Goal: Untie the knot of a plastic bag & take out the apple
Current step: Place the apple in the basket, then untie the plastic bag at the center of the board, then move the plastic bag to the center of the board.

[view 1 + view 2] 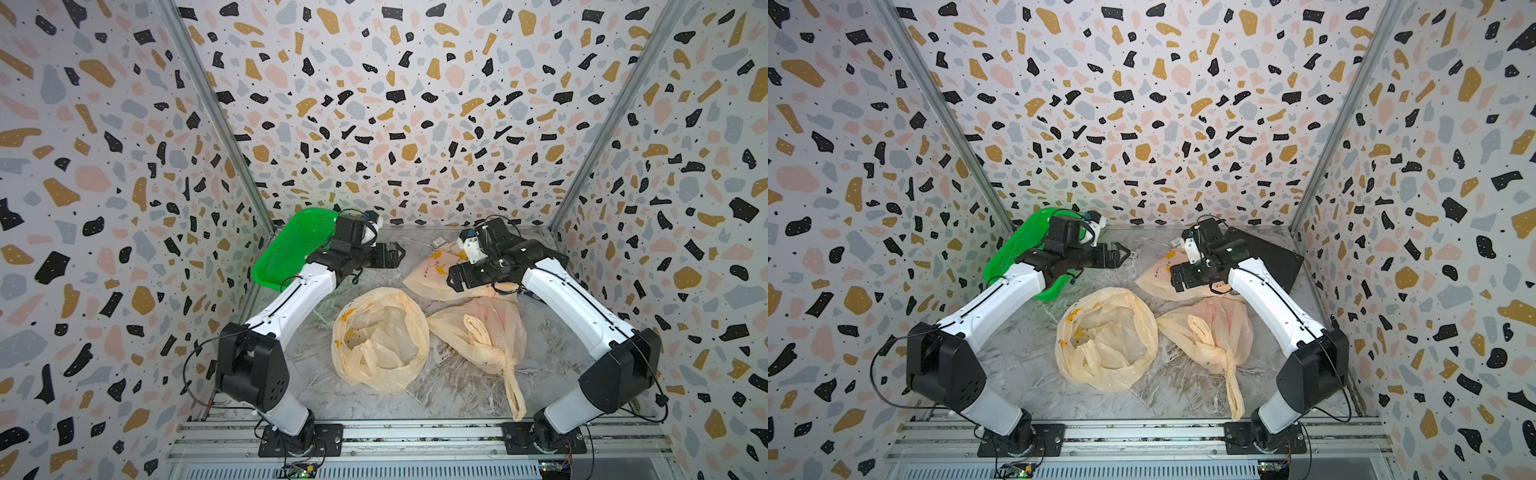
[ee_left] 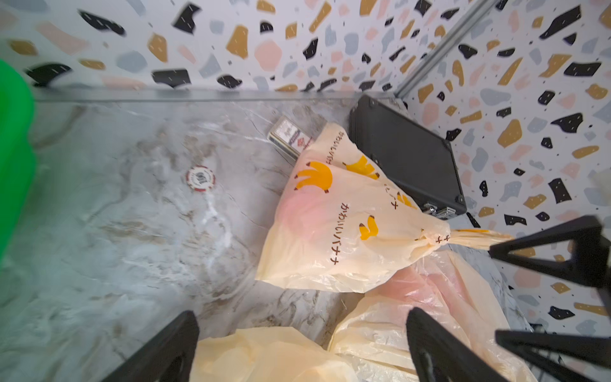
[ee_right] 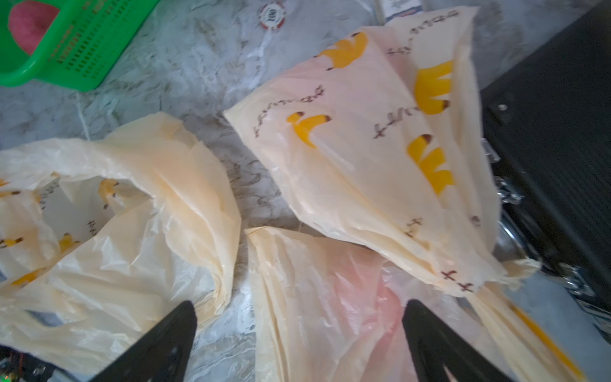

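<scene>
Three pale yellow banana-print plastic bags lie on the marble table. The middle bag (image 1: 380, 338) lies open and slack. The front right bag (image 1: 478, 328) is tied, with its knot (image 1: 500, 359) toward the front, and pink shows through it (image 3: 357, 297). The back bag (image 2: 334, 225) is also knotted (image 2: 429, 239), with a pink tint inside. A red round thing, probably an apple (image 3: 31, 26), lies in the green basket (image 3: 82, 49). My left gripper (image 1: 397, 253) hovers open and empty beside the basket. My right gripper (image 1: 453, 278) hangs open and empty over the back bag.
The green basket (image 1: 291, 249) leans in the back left corner. A black case (image 1: 1266, 257) lies at the back right behind the bags. A red-and-white poker chip (image 2: 200, 178) and a small printed box (image 2: 289, 137) lie near the back wall.
</scene>
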`<state>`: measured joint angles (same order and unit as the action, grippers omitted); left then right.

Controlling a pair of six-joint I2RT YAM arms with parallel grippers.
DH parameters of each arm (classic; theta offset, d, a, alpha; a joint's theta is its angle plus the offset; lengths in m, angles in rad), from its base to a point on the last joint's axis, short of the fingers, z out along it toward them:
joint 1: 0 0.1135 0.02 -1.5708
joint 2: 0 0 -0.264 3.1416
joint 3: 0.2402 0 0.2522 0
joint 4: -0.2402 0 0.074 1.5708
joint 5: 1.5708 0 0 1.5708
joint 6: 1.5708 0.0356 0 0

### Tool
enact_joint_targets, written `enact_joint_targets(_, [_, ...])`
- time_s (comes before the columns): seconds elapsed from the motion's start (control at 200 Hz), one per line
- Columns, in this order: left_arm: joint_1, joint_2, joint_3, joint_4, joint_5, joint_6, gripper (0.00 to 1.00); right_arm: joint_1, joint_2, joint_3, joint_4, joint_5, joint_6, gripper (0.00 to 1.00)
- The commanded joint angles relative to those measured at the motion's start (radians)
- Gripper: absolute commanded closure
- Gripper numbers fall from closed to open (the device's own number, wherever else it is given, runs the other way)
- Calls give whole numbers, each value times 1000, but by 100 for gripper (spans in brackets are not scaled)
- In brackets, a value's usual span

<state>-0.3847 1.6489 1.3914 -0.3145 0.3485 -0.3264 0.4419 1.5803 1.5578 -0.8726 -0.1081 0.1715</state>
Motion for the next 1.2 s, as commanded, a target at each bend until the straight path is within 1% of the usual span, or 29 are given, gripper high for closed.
enact_joint_targets(0.0, [-24,86,-3,20,49,-38,3,-52,37,26,-32,78,0,0])
enact_joint_targets(0.045, [-30,99,-37,47,42,-60,4,-77,56,28,-22,104,2,0])
enact_joint_targets(0.1, [-36,111,-68,46,30,-64,5,-111,74,16,10,97,-2,0])
enact_joint_targets(0.225, [-57,103,-123,-15,-8,-43,5,-158,130,-13,60,87,-28,0])
enact_joint_targets(0.385, [-69,27,-251,-66,-59,-21,6,-168,186,-49,110,54,-57,1])
enact_joint_targets(0.501, [-71,-23,-333,-119,-106,22,6,-169,214,-71,130,8,-63,6])
enact_joint_targets(0.536, [-71,-39,-354,-139,-125,36,6,-169,220,-74,132,-13,-61,9])
enact_joint_targets(0.576, [-70,-60,-378,-158,-152,52,6,-169,223,-77,136,-40,-60,18])
enact_joint_targets(0.631, [-67,-94,-405,-181,-190,68,5,-169,222,-83,142,-79,-54,35])
enact_joint_targets(0.676, [-56,-123,-424,-180,-186,69,5,-169,214,-91,148,-112,-50,46])
enact_joint_targets(0.761, [-38,-185,-435,-158,-162,63,4,-162,194,-96,146,-159,-49,79])
enact_joint_targets(0.791, [-37,-209,-428,-143,-158,63,4,-157,185,-94,139,-173,-51,88])
enact_joint_targets(0.851, [-37,-250,-398,-116,-149,59,3,-138,166,-83,118,-181,-58,100])
enact_joint_targets(0.991, [-39,-306,-310,-86,-108,73,1,-95,114,-32,90,-195,-30,100])
enact_joint_targets(1.116, [-39,-366,-311,15,-45,48,1,-63,95,29,54,-178,-6,100])
enact_joint_targets(1.196, [-49,-396,-321,60,-5,46,0,-53,90,74,20,-188,7,100])
